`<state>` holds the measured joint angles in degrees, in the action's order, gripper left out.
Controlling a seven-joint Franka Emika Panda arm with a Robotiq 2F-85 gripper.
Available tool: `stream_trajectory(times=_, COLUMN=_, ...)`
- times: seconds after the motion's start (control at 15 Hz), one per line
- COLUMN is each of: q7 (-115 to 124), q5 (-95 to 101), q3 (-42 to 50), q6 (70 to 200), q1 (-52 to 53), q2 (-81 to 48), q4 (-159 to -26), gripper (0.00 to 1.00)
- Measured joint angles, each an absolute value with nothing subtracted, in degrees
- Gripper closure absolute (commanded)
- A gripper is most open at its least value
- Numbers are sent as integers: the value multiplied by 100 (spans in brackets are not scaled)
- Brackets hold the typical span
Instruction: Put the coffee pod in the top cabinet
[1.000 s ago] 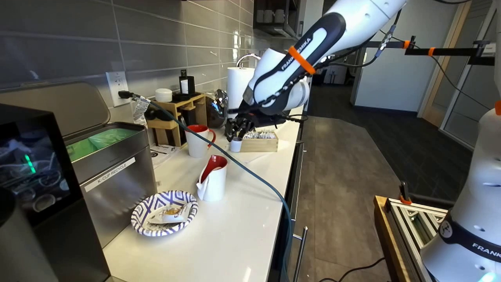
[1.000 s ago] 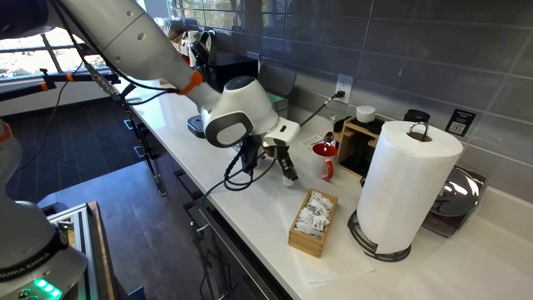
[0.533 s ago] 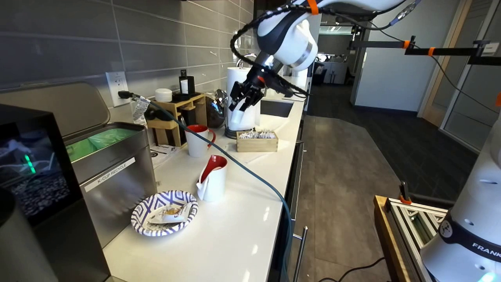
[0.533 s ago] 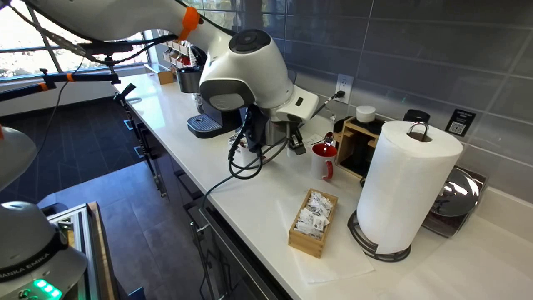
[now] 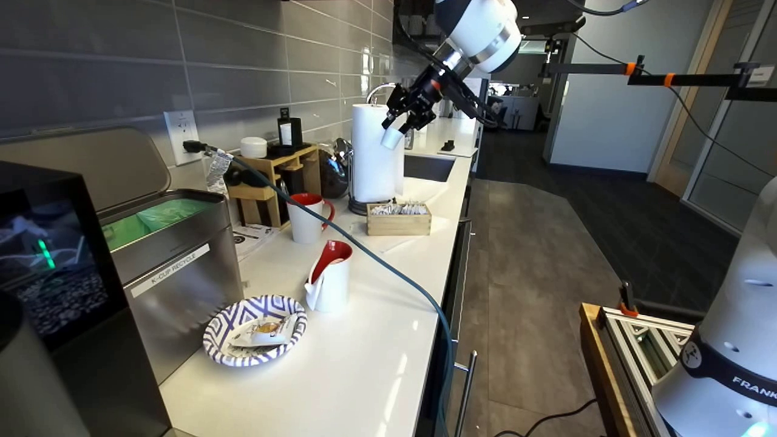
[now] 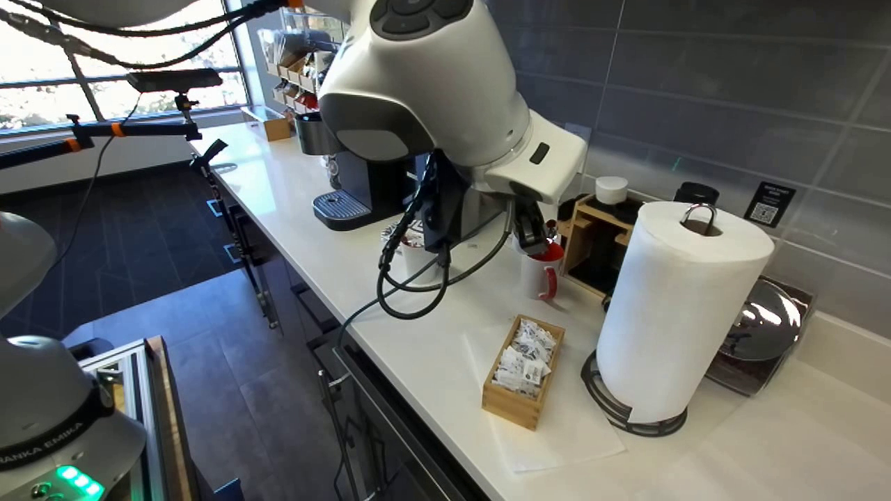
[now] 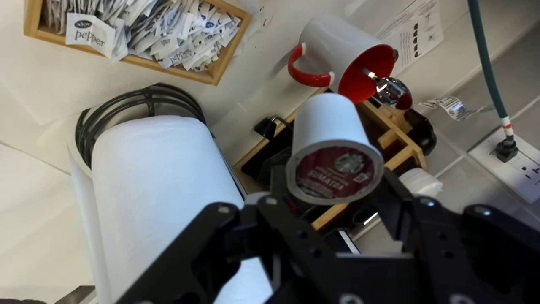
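The coffee pod, a white cup with a dark red lid, is tilted between the two black fingers of my gripper [image 7: 335,181] in the wrist view, where the pod [image 7: 327,122] shows large. In an exterior view my gripper [image 5: 400,121] is shut on the pod [image 5: 392,139] and holds it well above the counter, in front of the paper towel roll. In an exterior view the gripper [image 6: 531,233] shows partly, near the mug. The top cabinet [image 5: 425,41] is dark, high at the back, with cups inside. The arm covers much of it.
A paper towel roll [image 6: 686,306] stands on the counter. Beside it are a wooden packet box [image 6: 511,407], a red-white mug [image 6: 539,275] and a wooden organizer [image 5: 309,167]. A teal cable [image 5: 388,267] crosses the counter. A pitcher [image 5: 332,291] and a bowl [image 5: 218,340] stand nearer.
My gripper has risen from the counter beside the packet box with the pod, tilting it and moving toward the cabinet side. The objects on the counter have stayed in place.
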<state>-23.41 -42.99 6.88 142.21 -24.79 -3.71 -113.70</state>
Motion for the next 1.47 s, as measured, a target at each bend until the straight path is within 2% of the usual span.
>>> stream_trajectory(times=0.67, q7=-4488, q5=-6239, q3=1207, q6=14150, q1=-1985, q2=505, q4=-11947, gripper=72)
stream_trajectory(times=0.73, q7=-4543, q5=-6350, q3=1250, q6=14173, q1=-1949, q2=662, q4=-12088, gripper=47)
stream_trajectory(times=1.0, q7=-4565, q5=-6508, q3=1298, q6=14281, q1=-1831, q2=1107, q4=-12495, gripper=47)
stream_trajectory(times=1.07, q7=-4565, q5=-6514, q3=1302, q6=14282, q1=-1822, q2=1128, q4=-12518, gripper=72)
stream_trajectory(times=1.47, q7=-4574, q5=-6724, q3=1481, q6=14085, q1=-1607, q2=1177, q4=-12318, gripper=72)
